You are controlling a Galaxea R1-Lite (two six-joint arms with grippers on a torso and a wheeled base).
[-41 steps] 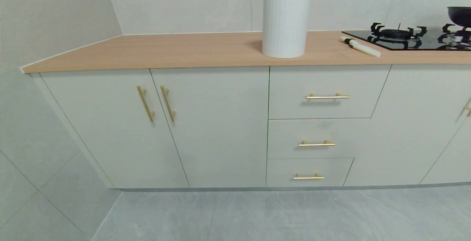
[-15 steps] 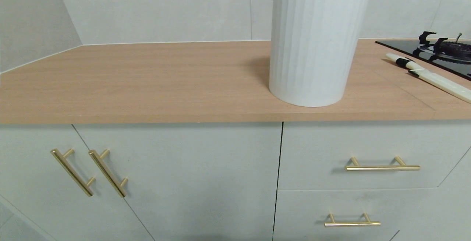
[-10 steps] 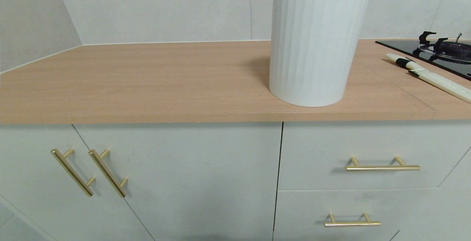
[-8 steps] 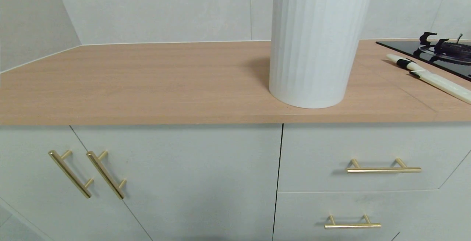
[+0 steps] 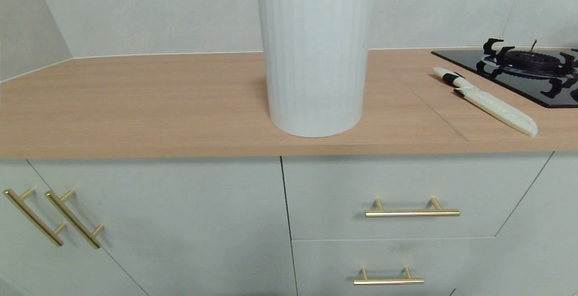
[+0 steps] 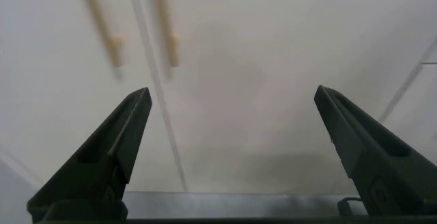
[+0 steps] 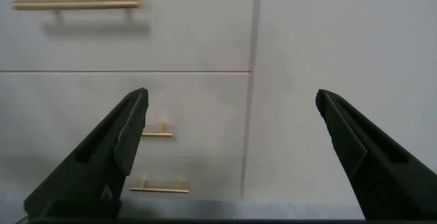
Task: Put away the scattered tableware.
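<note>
Knife (image 5: 485,104) on counter (image 5: 135,106); container (image 5: 314,52) top cropped; left gripper (image 6: 231,93), right gripper (image 7: 231,95) agape, empty.

The tabletop (image 5: 135,106) is matt wood grain. The ribbed holder (image 5: 314,52) looks matt; handles (image 5: 412,213) are shiny gold metal, the hob (image 5: 515,81) glossy.

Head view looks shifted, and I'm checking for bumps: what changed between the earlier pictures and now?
Only the camera moved: closer to the counter, then rightward, so everything slid left in the picture. The white ribbed container keeps its place on the counter, and the knife lies beside the stove as before. Nothing was taken hold of or let go.
</note>
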